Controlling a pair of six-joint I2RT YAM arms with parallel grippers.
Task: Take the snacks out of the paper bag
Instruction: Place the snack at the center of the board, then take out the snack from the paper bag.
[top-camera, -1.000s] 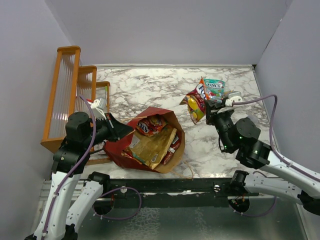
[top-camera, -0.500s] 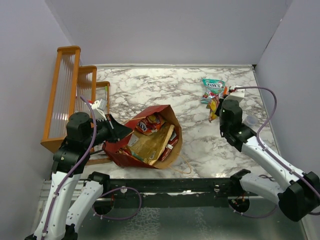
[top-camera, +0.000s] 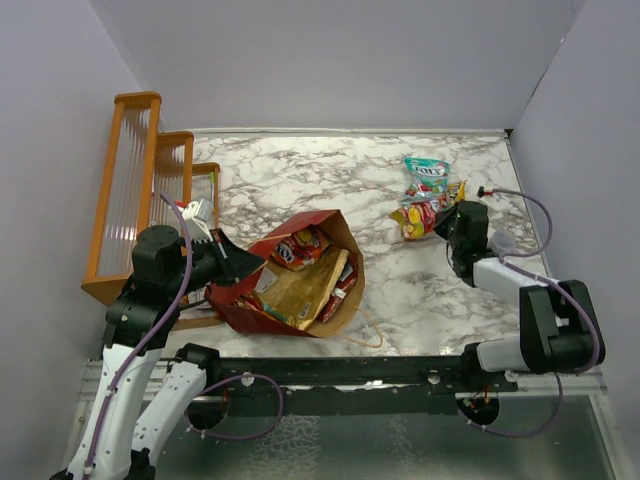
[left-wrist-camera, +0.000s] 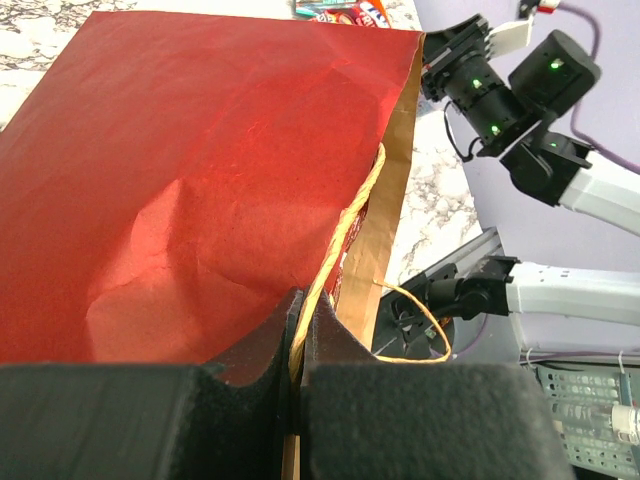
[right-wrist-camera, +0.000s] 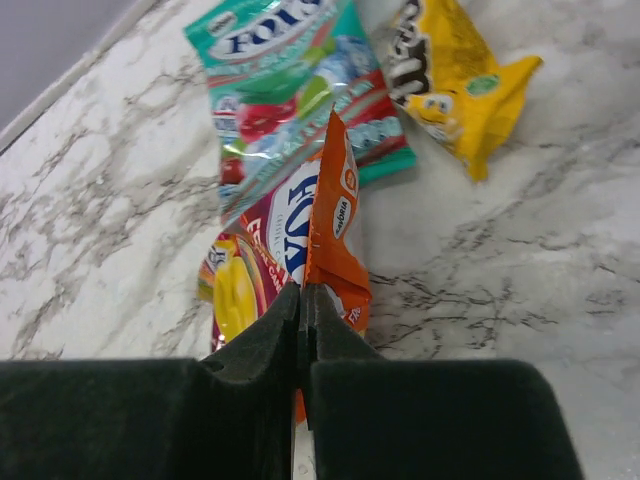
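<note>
The dark red paper bag (top-camera: 255, 305) lies on its side at the near left, with its kraft mouth facing right. Inside it lie an orange-brown chip bag (top-camera: 300, 285) and a red packet (top-camera: 300, 248). My left gripper (top-camera: 245, 262) is shut on the bag's tan twisted handle (left-wrist-camera: 345, 225) at the rim (left-wrist-camera: 297, 310). At the far right, my right gripper (top-camera: 440, 215) is shut on the edge of an orange-red candy packet (right-wrist-camera: 325, 215), low over the marble. Beside that packet lie a teal-white pouch (right-wrist-camera: 290, 90) and a yellow packet (right-wrist-camera: 450, 70).
An orange wooden rack (top-camera: 130, 190) stands along the left wall, just behind my left arm. The bag's second handle loop (top-camera: 375, 340) trails on the marble near the front edge. Walls close in the back and the right side.
My right arm has swung out to the right and dropped low, bringing the orange-red packet down next to the teal pouch. The left arm and the bag have stayed put.
</note>
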